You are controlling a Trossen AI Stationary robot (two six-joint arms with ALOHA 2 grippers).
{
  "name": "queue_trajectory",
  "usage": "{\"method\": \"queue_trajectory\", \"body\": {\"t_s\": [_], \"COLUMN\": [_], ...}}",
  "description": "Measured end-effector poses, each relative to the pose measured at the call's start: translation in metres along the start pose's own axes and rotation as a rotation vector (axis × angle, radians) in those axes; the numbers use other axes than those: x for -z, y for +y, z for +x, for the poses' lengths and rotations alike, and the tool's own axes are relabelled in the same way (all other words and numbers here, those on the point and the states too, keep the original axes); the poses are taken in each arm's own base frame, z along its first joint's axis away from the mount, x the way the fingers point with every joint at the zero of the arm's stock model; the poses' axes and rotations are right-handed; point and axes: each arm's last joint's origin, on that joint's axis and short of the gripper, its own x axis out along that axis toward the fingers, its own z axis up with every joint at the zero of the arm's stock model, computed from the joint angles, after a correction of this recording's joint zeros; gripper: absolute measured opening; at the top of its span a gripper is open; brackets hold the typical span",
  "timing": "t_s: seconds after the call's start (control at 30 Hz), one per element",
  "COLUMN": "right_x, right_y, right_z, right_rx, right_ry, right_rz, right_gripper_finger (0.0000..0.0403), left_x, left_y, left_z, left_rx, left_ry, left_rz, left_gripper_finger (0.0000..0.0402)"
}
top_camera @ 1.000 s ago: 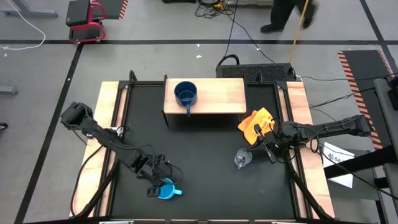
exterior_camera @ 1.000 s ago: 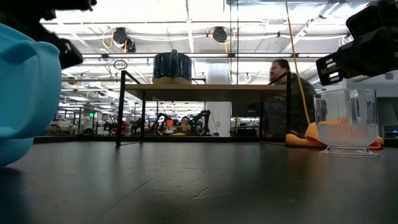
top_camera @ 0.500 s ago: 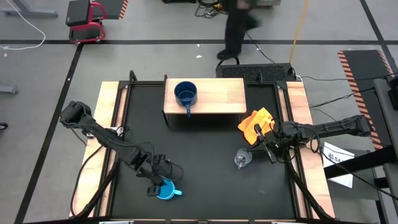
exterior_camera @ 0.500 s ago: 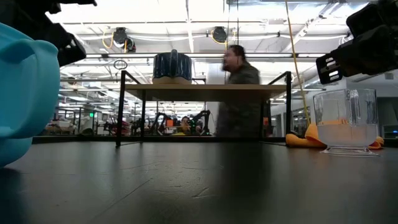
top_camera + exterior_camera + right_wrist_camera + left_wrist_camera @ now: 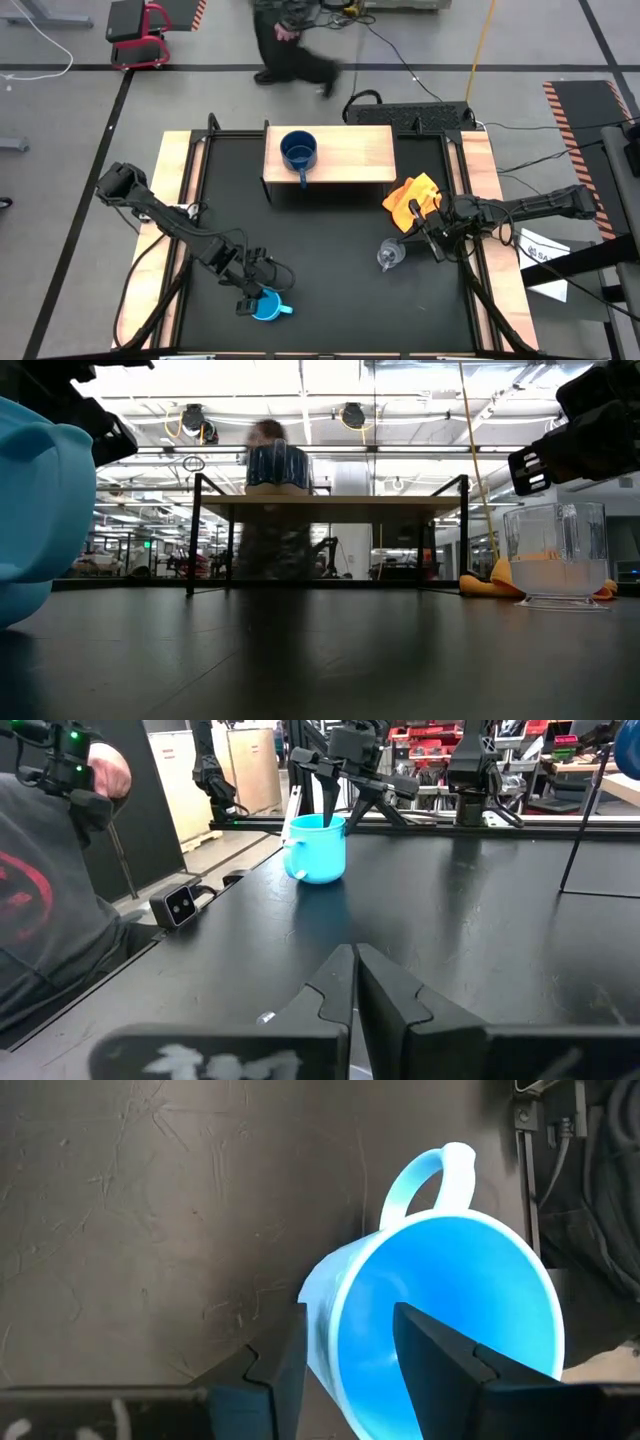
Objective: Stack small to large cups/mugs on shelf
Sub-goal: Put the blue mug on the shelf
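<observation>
Three cups are sitting in three places. The light blue mug (image 5: 267,306) is standing at the near left of the black table (image 5: 330,250), and the left gripper (image 5: 345,1345) is straddling its wall, one finger (image 5: 432,1348) inside the bowl and the other outside against the side, handle turned away from the grip. The jaws are standing partly apart with the rim between them; whether they are truly pinching the wall is hard to say. Compared with the earlier pictures, mug and arm are sitting exactly where they were, so the lift is not under way.

The navy mug (image 5: 298,151) is resting upright on the left part of the shelf (image 5: 350,155), which suggests the largest piece is already placed and the light blue one is due to nest into it next. The glass cup (image 5: 389,256) is waiting near the right side of the table, just in front of the orange cloth (image 5: 413,200). The right gripper (image 5: 428,234) is hovering beside that cup with its fingers pressed together, holding nothing.

Beyond the table, a person (image 5: 290,40) has been crossing from right to left, well apart from the work.
</observation>
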Motion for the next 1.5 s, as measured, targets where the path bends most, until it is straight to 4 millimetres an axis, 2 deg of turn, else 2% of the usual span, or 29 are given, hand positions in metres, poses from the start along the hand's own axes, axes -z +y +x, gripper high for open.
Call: {"method": "queue_trajectory", "body": {"t_s": [0.2, 0.7, 0.87, 1.23, 1.5], "right_x": [0.0, 0.0, 0.0, 0.0, 0.0], "right_y": [0.0, 0.0, 0.0, 0.0, 0.0], "right_z": [0.0, 0.0, 0.0, 0.0, 0.0], "right_rx": [0.0, 0.0, 0.0, -0.001, 0.0], "right_ry": [0.0, 0.0, 0.001, 0.001, 0.002], "right_rz": [0.0, -0.002, -0.002, -0.002, -0.001], "right_gripper_finger": [0.0009, 0.0009, 0.0009, 0.0009, 0.0009], "left_x": [0.0, 0.0, 0.001, -0.01, -0.015], "left_y": [0.0, -0.001, -0.002, -0.009, 0.003], "left_z": [0.0, 0.0, 0.0, -0.001, -0.009], "left_rx": [-0.007, 0.016, 0.02, 0.059, 0.027], "left_ry": [-0.005, 0.006, 0.005, -0.12, -0.132], "left_rz": [0.018, 0.068, 0.148, 0.331, 0.382], "left_gripper_finger": [0.0137, 0.0009, 0.002, 0.0006, 0.0005]}}
